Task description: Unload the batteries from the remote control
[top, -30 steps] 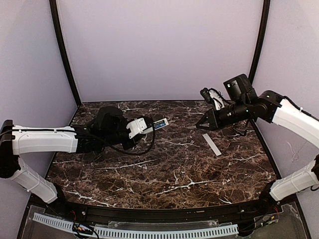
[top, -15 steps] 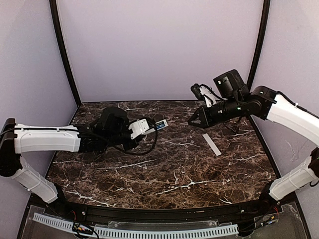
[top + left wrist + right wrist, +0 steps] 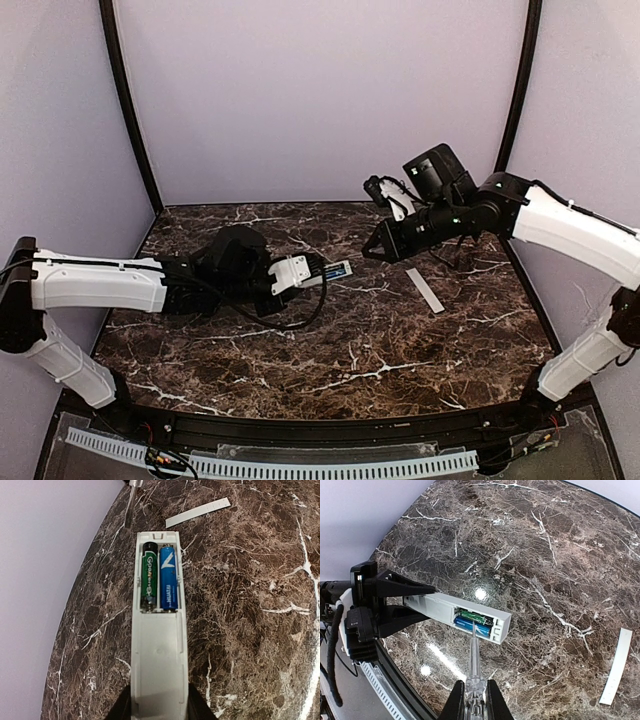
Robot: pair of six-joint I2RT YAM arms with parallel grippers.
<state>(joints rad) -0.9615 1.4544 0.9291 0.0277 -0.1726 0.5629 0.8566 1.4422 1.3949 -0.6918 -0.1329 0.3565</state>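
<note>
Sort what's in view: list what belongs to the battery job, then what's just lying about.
Job: remote, held by left gripper; green battery and blue battery in its open compartment; thin tool, held by right gripper.

Lying about: white ruler, flat on the table, apart from the remote.

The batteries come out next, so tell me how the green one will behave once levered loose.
The green battery is a smooth cylinder, so it would probably roll on the polished marble tabletop. It sits snug beside the blue battery in the remote control, so it may pop out suddenly. It looks rigid, and likely slippery under the thin tool.
</note>
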